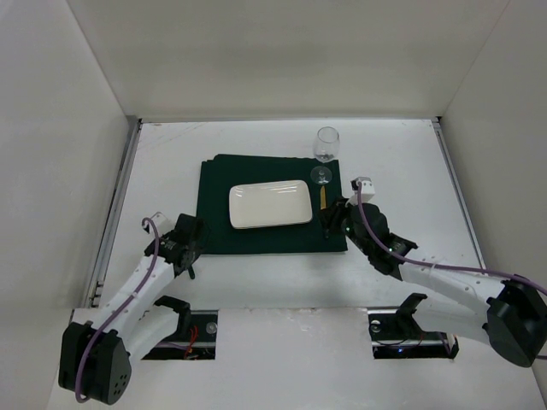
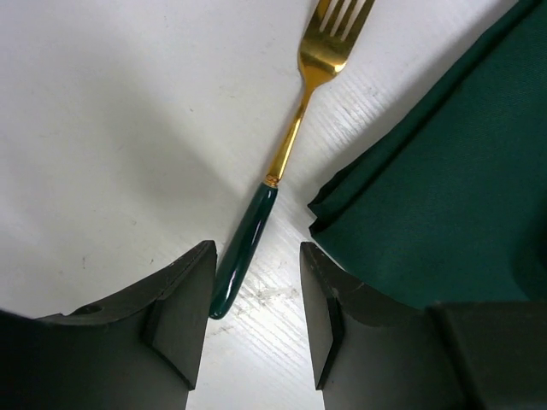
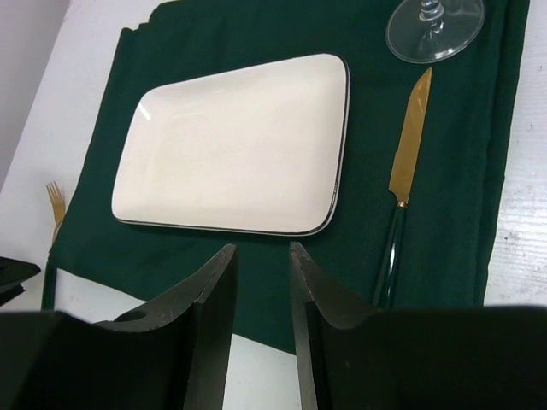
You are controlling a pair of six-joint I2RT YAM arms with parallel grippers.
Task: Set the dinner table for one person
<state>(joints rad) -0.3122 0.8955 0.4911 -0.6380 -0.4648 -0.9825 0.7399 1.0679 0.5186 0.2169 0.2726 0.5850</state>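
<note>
Left pincer (image 2: 256, 269) is hovering low over the dinner table (image 1: 402, 154), jaws standing apart and gripping nothing. The dark green handle tip of a gold fork (image 2: 286, 154) is lying on the white top between the fingertips (contact unclear). The fork is lying just beside the left edge of the green cloth (image 2: 444, 171). Right pincer (image 3: 261, 256) is hanging by the cloth's near right corner, jaws parted by a narrow gap and holding nothing. On the cloth a white rectangular plate (image 3: 235, 145) is sitting mid-cloth, a gold knife (image 3: 408, 145) is lying to its right, and a wine glass (image 1: 326, 143) is standing beyond the knife's tip. The table is carrying the cloth near its centre.
</note>
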